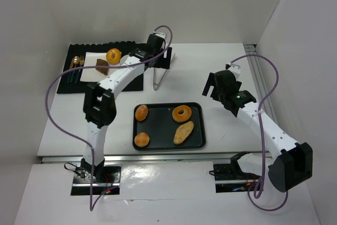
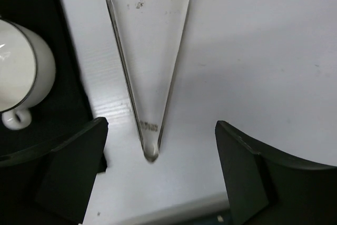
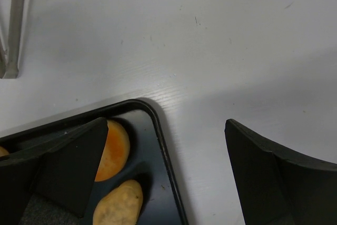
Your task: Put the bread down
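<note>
Ok, near to far. Black tray (image 1: pixel 160 130) sits on the bench (image 1: pixel 226 146), between the two arm bases. Four breads in it: round bun (image 1: pixel 141 139) near-left, oblong loaf (image 1: pixel 183 133) near-right, second bun (image 1: pixel 141 113) far-left, ring doughnut (image 1: pixel 181 113) far-right. The loaf's long axis runs diagonally, near-left to far-right, and it lies flat. None of the four touch each other.

Right gripper (image 3: pixel 166 154) hangs over the tray's far-right corner, spread wide, nothing in it. Its wrist view shows the loaf and part of the doughnut below the left finger.

Metal tongs (image 1: pixel 158 77) lie flat on the bench just beyond the tray, long axis near-far, joined end nearest, arms fanning out toward the far side.

Left gripper (image 2: pixel 163 167) is right above the tongs, spread wide, holding nothing; the tongs' joined end shows between its fingers.

Far left: black mat (image 1: pixel 89 85) carrying a white cup (image 2: pixel 21 77), a white sheet (image 1: pixel 90 57), a ring doughnut (image 1: pixel 113 56) on that sheet and a dark brown piece (image 1: pixel 102 66) just beside it.
</note>
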Available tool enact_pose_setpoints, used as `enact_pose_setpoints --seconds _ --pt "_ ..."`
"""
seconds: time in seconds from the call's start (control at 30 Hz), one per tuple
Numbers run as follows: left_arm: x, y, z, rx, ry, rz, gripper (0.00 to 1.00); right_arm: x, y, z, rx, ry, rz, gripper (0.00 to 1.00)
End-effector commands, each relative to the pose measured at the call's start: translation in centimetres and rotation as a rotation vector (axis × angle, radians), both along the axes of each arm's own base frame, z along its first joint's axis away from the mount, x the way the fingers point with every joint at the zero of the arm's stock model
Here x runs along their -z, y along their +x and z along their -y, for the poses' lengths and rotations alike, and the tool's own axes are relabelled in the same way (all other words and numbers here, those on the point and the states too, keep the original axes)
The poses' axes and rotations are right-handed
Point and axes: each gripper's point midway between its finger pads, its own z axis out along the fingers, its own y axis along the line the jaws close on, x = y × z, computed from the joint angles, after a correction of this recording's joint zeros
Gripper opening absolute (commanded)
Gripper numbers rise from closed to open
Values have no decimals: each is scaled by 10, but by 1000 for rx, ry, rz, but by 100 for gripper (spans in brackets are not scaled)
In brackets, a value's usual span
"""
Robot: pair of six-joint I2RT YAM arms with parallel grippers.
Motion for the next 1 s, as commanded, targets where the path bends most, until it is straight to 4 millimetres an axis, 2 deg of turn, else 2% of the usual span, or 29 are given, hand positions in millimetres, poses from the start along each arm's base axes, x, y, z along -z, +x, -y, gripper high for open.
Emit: enact_pose_setpoints --seconds 0.0,0.07,0.1,0.13,0.17,0.2,0.23,0.27,0.37,0.4,0.47,0.53,0.57,0.7,0.8,0.83,0.97 --pt "-92 -36 1 33 -172 101 96 5 6 -4 7 23 10 99" --pt "-99 -54 -5 30 -191 91 96 13 5 -6 5 29 -12 99" --pt "-87 -67 -9 30 -191 54 96 17 5 -6 5 24 -23 99" --pt "-104 -81 -11 48 -227 71 96 20 5 -6 5 24 -24 99" --pt "-106 -90 -13 58 -234 67 95 23 5 -6 5 20 -33 99" --pt "-92 -101 -19 48 -223 27 95 27 5 -9 -4 24 -47 99" --pt "-92 -112 -19 73 -224 11 95 27 5 -9 -4 24 -47 99" --pt "-103 -121 -25 75 -230 23 95 30 6 -9 -4 19 -58 99" --pt "-103 -137 -44 42 -176 9 95 33 6 -9 -3 16 -67 99" --pt "-116 -143 -47 51 -180 34 95 32 8 -10 -4 19 -58 99" --pt "-115 -154 -53 50 -176 28 95 38 6 -9 -3 16 -65 99" --pt "-123 -165 -59 48 -203 41 95 41 4 -8 4 21 -73 99" --pt "-128 -168 -59 56 -214 50 95 43 4 -9 4 22 -70 99" --pt "-140 -168 -78 23 -237 78 95 43 4 -9 4 22 -70 99" --pt "-144 -172 -82 10 -262 84 95 48 2 -6 21 17 -77 99" --pt "-136 -174 -80 18 -260 62 95 51 1 -3 33 14 -82 99" --pt "-130 -175 -81 -1 -286 48 95 52 -2 -3 39 25 -73 99"
